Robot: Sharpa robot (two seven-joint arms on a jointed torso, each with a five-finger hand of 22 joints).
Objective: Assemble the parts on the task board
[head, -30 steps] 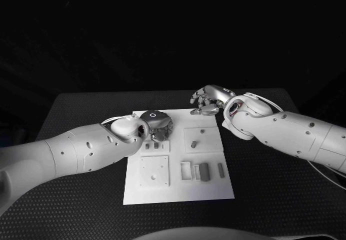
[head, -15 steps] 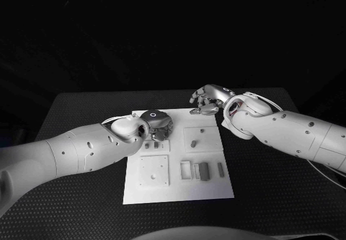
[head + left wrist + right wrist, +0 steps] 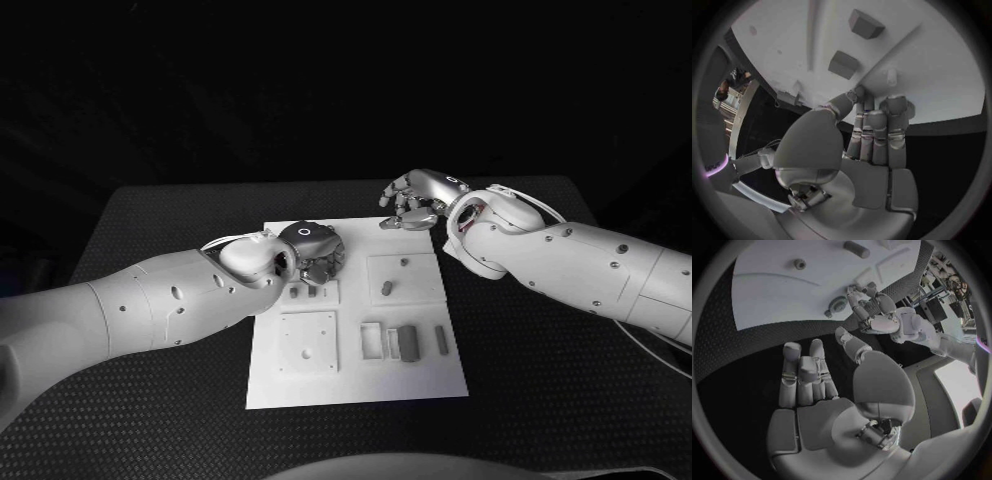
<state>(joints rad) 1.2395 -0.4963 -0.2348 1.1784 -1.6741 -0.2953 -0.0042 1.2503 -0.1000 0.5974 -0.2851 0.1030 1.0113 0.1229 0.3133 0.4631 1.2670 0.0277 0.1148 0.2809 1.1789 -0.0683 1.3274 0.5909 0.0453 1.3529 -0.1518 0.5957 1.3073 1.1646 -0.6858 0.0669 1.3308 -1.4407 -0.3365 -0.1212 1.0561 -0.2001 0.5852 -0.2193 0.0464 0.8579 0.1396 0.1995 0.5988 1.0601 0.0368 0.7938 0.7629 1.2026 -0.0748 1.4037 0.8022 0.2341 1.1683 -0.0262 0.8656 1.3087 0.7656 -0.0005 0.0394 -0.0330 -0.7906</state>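
My left hand [image 3: 315, 250] has barely shifted over the last second, fingertips [image 3: 879, 107] bunched together, pressing down at the upper left corner of the flat white plastic task board [image 3: 361, 385]; whether they pinch anything I cannot tell. So the seating step looks unfinished. My right hand [image 3: 415, 203] hovers, fingers loosely curled on nothing, at the board's top edge. Small grey block parts [image 3: 407, 343] sit in the lower-right recesses; a peg [image 3: 387, 288] stands in the centre-right square.

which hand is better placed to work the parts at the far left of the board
Left, probably. The left hand is already over the task board, fingertips down beside two small parts. The right hand hovers at the board's far edge, holding nothing.
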